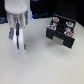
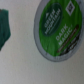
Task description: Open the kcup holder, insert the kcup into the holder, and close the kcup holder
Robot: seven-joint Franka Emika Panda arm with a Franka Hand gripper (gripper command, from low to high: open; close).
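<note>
The kcup [image 2: 57,30] fills much of the wrist view, its round green printed top with a white rim facing the camera, very close. In the exterior view a small green spot of the kcup [image 1: 23,47] shows right beside my gripper [image 1: 19,50], which points down over the white table at the exterior view's left. A teal fingertip shows at the wrist view's left edge, and I cannot tell whether the gripper holds the kcup. The black kcup holder [image 1: 60,31] stands at the exterior view's right, well apart from the gripper. Round pod slots show on it, and a drawer front faces forward.
A blurred teal fingertip [image 2: 4,27] sits at the edge of the wrist view beside the kcup. A small grey part of the robot shows at the gripper at the exterior view's left. The white table [image 1: 45,65] spreads between gripper and holder.
</note>
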